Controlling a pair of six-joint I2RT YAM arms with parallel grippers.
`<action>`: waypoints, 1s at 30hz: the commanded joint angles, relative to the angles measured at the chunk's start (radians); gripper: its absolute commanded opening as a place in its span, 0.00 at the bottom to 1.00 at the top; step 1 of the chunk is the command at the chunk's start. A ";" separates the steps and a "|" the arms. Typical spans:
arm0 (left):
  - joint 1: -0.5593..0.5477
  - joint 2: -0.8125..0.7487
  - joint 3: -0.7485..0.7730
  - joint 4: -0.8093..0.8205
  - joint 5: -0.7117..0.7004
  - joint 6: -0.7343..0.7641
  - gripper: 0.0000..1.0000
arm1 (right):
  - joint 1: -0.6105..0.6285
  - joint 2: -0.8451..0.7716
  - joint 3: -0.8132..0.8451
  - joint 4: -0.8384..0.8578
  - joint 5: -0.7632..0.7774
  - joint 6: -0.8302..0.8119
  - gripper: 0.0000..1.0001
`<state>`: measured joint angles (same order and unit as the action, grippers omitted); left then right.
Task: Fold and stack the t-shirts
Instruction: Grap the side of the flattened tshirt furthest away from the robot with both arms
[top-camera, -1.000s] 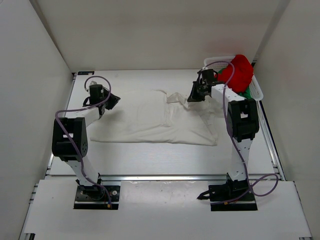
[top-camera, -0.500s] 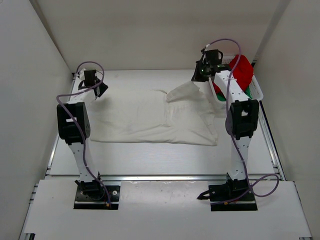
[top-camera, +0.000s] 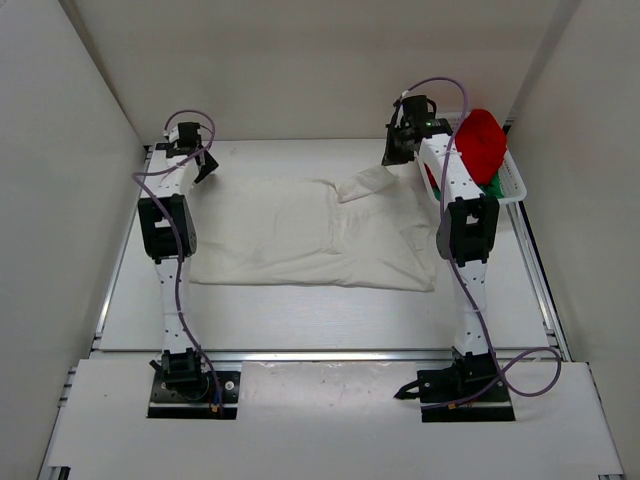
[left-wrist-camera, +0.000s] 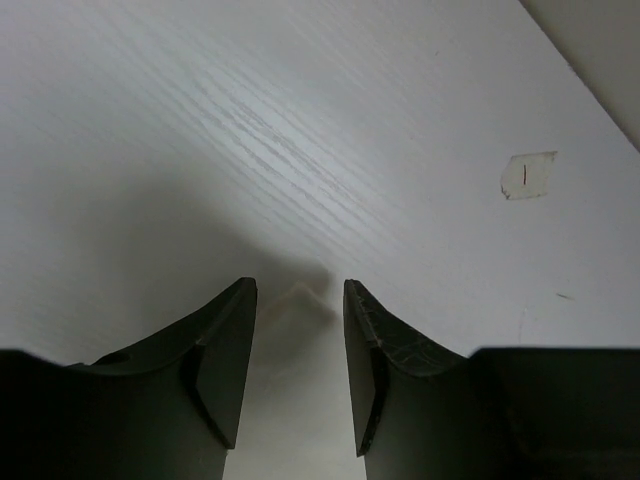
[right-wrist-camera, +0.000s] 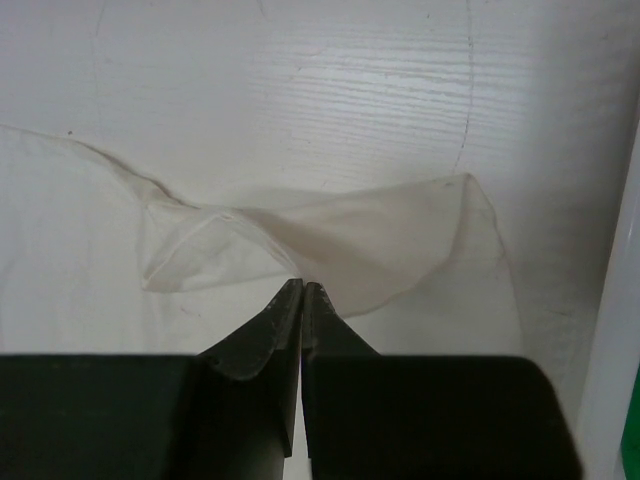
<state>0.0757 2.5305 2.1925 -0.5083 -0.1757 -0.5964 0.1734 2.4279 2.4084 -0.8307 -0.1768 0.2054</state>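
Top external view: the table carries the white t-shirt, spread nearly flat across its middle. Both arms are stretched almost straight toward the far edge. The left arm reaches to the shirt's far-left corner and the right arm to its far-right sleeve. The basket sits at the far right, with the red t-shirt heaped over its rim and the green t-shirt showing beneath it. The left gripper hangs over the shirt's corner. The right gripper stands above a raised fold of sleeve, just beside the basket.

The wrist views show what the overhead one cannot. On the left, the fingers stand apart with a clear gap, and a small pale tip of cloth lies on the table between them (no clamping shows). On the right, the jaws are pressed together at their tips, pinching the thin sleeve fabric, which rises in a peak toward them. A small sticker lies on the table beyond the left fingers.
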 joint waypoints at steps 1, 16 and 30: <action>0.004 0.042 0.154 -0.127 -0.013 0.023 0.51 | 0.003 -0.021 0.038 -0.008 -0.018 -0.020 0.00; -0.005 0.001 0.096 -0.131 0.002 0.021 0.04 | 0.000 -0.052 0.011 -0.041 0.000 -0.047 0.00; 0.001 -0.418 -0.385 0.125 0.010 0.010 0.00 | -0.054 -0.403 -0.446 -0.018 -0.064 -0.080 0.00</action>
<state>0.0631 2.3016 1.8935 -0.5201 -0.1719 -0.5797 0.1276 2.1563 2.0312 -0.8989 -0.2127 0.1310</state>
